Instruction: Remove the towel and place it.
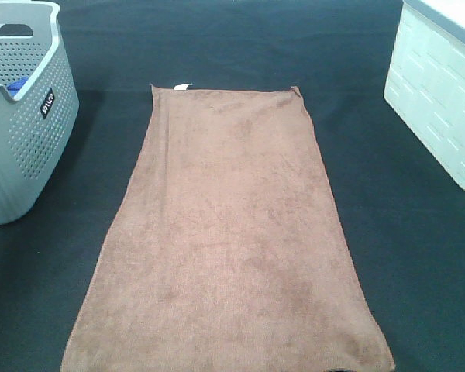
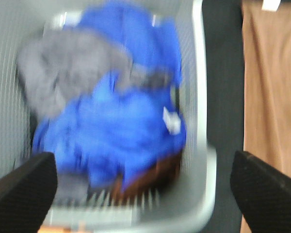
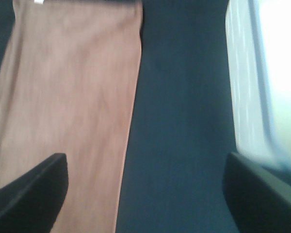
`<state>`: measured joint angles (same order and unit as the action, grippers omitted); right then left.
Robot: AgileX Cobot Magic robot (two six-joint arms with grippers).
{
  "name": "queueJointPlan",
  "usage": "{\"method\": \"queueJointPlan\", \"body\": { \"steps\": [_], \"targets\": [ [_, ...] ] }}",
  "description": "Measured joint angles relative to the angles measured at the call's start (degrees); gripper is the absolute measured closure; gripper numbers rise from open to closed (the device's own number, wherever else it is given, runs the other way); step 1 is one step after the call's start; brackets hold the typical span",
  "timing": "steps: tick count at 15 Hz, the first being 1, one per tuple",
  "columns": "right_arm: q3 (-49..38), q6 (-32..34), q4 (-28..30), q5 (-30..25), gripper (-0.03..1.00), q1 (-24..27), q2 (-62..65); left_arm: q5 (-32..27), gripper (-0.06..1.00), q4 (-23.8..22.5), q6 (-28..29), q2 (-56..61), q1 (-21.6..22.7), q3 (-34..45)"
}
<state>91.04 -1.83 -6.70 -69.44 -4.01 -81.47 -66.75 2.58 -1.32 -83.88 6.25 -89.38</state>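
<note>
While flat, towel point(image 1: 229, 232) lies between basket point(image 1: 23, 116) and bin point(image 1: 442, 93).

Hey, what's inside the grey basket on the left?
The grey basket holds crumpled blue fabric, a grey cloth and something brown at one end. The picture is blurred, and whatever lies beneath the pile is covered.

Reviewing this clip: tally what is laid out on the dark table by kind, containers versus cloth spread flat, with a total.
Containers: 2, the grey basket at the left and the white bin at the right.
Cloth spread flat: 1, the brown towel between them.
Total: 3.
Blue and grey clothes fill the basket; too blurred to count.
</note>
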Motion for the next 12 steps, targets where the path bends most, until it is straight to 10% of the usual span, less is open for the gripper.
{"method": "queueJointPlan", "body": {
  "steps": [5,12],
  "targets": [
    [-28.36,0.11,0.69,-0.52,0.13,0.0,28.59,3.9,0.04,0.34,0.0,34.49,0.0,28.53],
    [-43.09,-1.32,6.36,1.49,0.13,0.0,56.15,4.3,0.04,-1.55,0.0,67.32,0.0,47.61]
  ]
}}
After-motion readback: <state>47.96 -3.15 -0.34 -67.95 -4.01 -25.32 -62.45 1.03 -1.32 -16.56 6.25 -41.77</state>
